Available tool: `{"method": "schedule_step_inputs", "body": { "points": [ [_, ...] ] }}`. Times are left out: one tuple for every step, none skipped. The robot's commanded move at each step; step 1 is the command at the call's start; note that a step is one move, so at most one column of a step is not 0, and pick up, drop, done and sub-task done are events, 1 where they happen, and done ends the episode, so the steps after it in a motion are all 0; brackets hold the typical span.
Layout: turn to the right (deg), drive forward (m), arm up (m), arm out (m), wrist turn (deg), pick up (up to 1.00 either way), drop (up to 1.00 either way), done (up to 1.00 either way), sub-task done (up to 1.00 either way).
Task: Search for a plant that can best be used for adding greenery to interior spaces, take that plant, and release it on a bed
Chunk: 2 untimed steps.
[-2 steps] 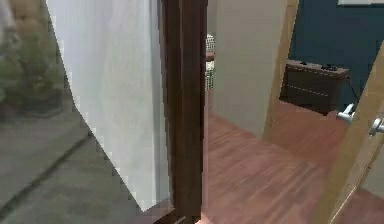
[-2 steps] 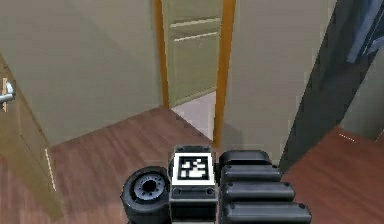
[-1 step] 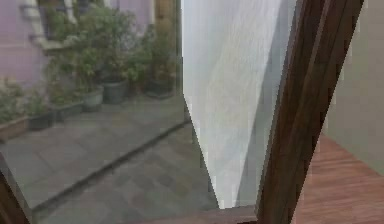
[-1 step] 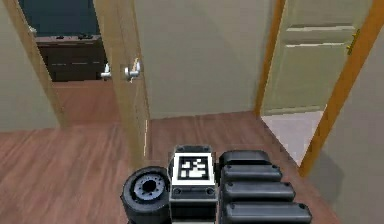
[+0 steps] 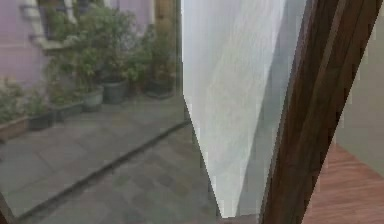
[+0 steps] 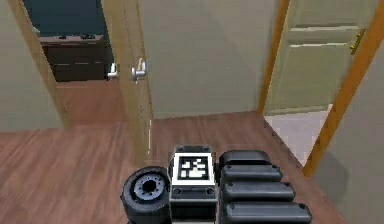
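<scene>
While the potted plants (image 5: 95,50) stand grouped at the forward view's far left, on paving (image 5: 90,150) beyond the white curtain (image 5: 235,90), the claw (image 6: 148,193) sits at the arm side view's near edge, toward an open door (image 6: 135,80). I cannot tell the claw's state, nor whether it holds anything. I judge that the plants lie ahead, off the axis along which the arm (image 6: 250,185) reaches; the robot must turn first.

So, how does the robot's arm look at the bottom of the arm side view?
Mostly black: stacked ribbed blocks, a round ringed part to their left, and between them a box topped by a white square with black marks.
</scene>
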Motion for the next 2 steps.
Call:
{"method": "schedule_step_inputs", "body": {
  "points": [
    [45.0, 0.0, 0.0, 0.0, 0.0, 0.0, 0.0, 0.0, 0.0],
    [45.0, 0.0, 0.0, 0.0, 0.0, 0.0, 0.0, 0.0, 0.0]
  ]
}}
